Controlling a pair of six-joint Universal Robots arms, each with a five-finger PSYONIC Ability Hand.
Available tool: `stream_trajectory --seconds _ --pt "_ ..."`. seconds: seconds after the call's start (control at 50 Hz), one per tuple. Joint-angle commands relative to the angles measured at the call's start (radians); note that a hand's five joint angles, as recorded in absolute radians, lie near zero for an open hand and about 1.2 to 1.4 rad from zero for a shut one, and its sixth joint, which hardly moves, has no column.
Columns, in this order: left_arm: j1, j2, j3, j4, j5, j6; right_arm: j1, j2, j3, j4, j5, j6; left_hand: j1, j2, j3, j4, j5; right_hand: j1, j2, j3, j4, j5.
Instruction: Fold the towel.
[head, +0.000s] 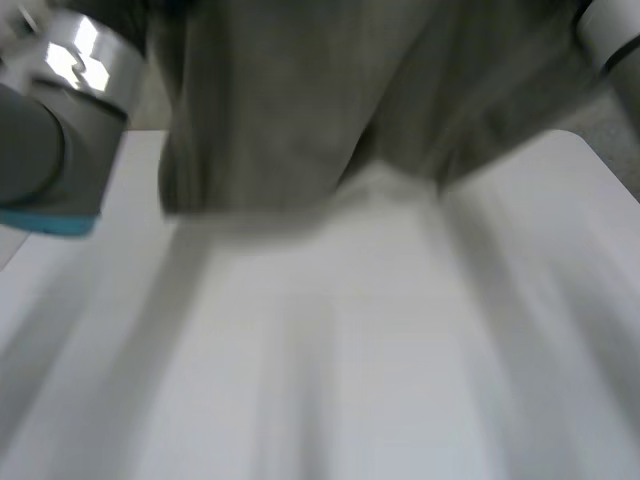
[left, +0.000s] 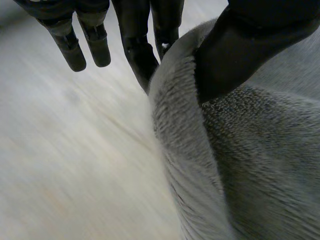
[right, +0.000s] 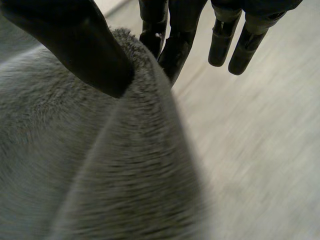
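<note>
White table (head: 400, 380), bare & smooth, w/ a rounded far corner on my right side; speckled grey floor (head: 615, 140) past that corner. Above the table's far part hangs the towel (head: 300, 100): grey, plush, thick pile, held up off the table in deep vertical folds, its lower hem just over the tabletop. My left arm (head: 50, 150) rises above the table's left side, my right arm (head: 610, 30) above its far right corner. My left hand (left: 240, 55) grasps the towel's edge, thumb pressing the cloth vs. the nearer fingers (left: 137, 50), the other fingers straight & free. My right hand (right: 85, 45) does likewise above the table: thumb clamps the fuzzy edge onto fingers (right: 175, 45) behind it, the rest hanging loose.
</note>
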Motion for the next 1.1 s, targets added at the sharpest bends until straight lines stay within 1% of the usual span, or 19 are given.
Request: stream_trajectory --seconds 0.02,0.04,0.06,0.08,0.1,0.12,0.16,0.26,0.38,0.42,0.52,0.64,0.88,0.9,0.92,0.94,0.96,0.98,1.1 --pt "0.034 0.107 -0.020 0.054 0.042 -0.114 -0.015 -0.082 0.050 0.044 -0.154 0.048 0.081 0.049 -0.050 -0.056 0.043 0.119 0.054 -0.035 -0.058 0.073" --pt "0.057 0.105 -0.038 0.037 0.072 -0.133 -0.015 -0.082 0.050 0.045 -0.154 0.048 0.081 0.049 -0.050 -0.056 0.043 0.119 0.054 -0.035 -0.058 0.073" --pt "0.057 0.105 -0.038 0.037 0.073 -0.133 -0.018 -0.081 0.065 0.093 -0.197 0.039 0.081 0.049 -0.050 -0.056 0.043 0.119 0.054 -0.035 -0.058 0.073" --pt "0.086 0.102 -0.070 0.020 0.109 -0.143 -0.033 -0.078 0.089 0.138 -0.237 0.021 0.081 0.049 -0.050 -0.056 0.043 0.119 0.054 -0.035 -0.058 0.073" --pt "0.112 0.096 -0.107 0.005 0.155 -0.143 -0.033 -0.078 0.090 0.138 -0.237 0.021 0.081 0.049 -0.050 -0.056 0.043 0.119 0.054 -0.035 -0.058 0.073" --pt "0.112 0.096 -0.107 0.005 0.156 -0.143 -0.050 -0.075 0.123 0.178 -0.277 -0.004 0.081 0.049 -0.050 -0.056 0.043 0.119 0.054 -0.035 -0.058 0.073" --pt "0.131 0.070 -0.199 -0.006 0.240 -0.130 -0.064 -0.070 0.164 0.219 -0.311 -0.037 0.081 0.049 -0.050 -0.056 0.043 0.119 0.054 -0.035 -0.058 0.073" --pt "0.145 0.007 -0.351 -0.009 0.304 -0.084 -0.066 -0.049 0.333 0.276 -0.383 -0.191 0.081 0.049 -0.050 -0.056 0.043 0.119 0.054 -0.035 -0.058 0.073" --pt "0.151 -0.085 -0.471 -0.035 0.318 0.034 -0.059 0.017 0.529 0.337 -0.385 -0.430 0.081 0.049 -0.050 -0.056 0.043 0.119 0.054 -0.035 -0.058 0.073" --pt "0.142 -0.143 -0.514 -0.090 0.317 0.138 -0.058 0.048 0.562 0.361 -0.383 -0.479 0.081 0.049 -0.050 -0.056 0.043 0.119 0.054 -0.035 -0.058 0.073" --pt "0.129 -0.195 -0.529 -0.222 0.311 0.235 -0.069 0.144 0.622 0.471 -0.378 -0.631 0.079 0.047 -0.050 -0.056 0.040 0.119 0.054 -0.035 -0.058 0.073" --pt "0.109 -0.208 -0.528 -0.352 0.307 0.263 -0.072 0.148 0.620 0.511 -0.352 -0.640 0.064 0.032 -0.050 -0.056 0.025 0.119 0.054 -0.035 -0.058 0.073" --pt "0.096 -0.137 -0.535 -0.377 0.300 0.262 -0.075 0.062 0.607 0.516 -0.325 -0.559 -0.030 -0.062 -0.050 -0.056 -0.069 0.119 0.054 -0.035 -0.058 0.073" --pt "0.096 -0.131 -0.537 -0.377 0.298 0.262 -0.075 0.045 0.606 0.516 -0.325 -0.542 -0.103 -0.135 -0.050 -0.056 -0.141 0.119 0.054 -0.035 -0.058 0.073" --pt "0.094 -0.128 -0.537 -0.377 0.297 0.260 -0.075 0.045 0.606 0.516 -0.325 -0.542 -0.287 -0.318 -0.050 -0.056 -0.325 0.119 0.054 -0.035 -0.058 0.073" --pt "0.094 -0.128 -0.537 -0.377 0.297 0.260 -0.075 0.027 0.606 0.516 -0.325 -0.524 -0.288 -0.320 -0.050 -0.056 -0.327 0.119 0.054 -0.035 -0.058 0.073" --pt "0.093 -0.127 -0.538 -0.377 0.289 0.260 -0.075 0.026 0.606 0.516 -0.325 -0.524 -0.544 -0.576 -0.050 -0.056 -0.583 0.119 0.054 -0.035 -0.058 0.073" --pt "0.091 -0.126 -0.543 -0.377 0.280 0.258 -0.073 0.011 0.606 0.516 -0.325 -0.507 -0.660 -0.692 -0.050 -0.056 -0.699 0.119 0.054 -0.035 -0.058 0.073" --pt "0.073 -0.139 -0.546 -0.363 0.229 0.257 -0.073 -0.023 0.605 0.516 -0.323 -0.446 -0.799 -0.831 -0.050 -0.056 -0.838 0.119 0.054 -0.035 -0.058 0.073"
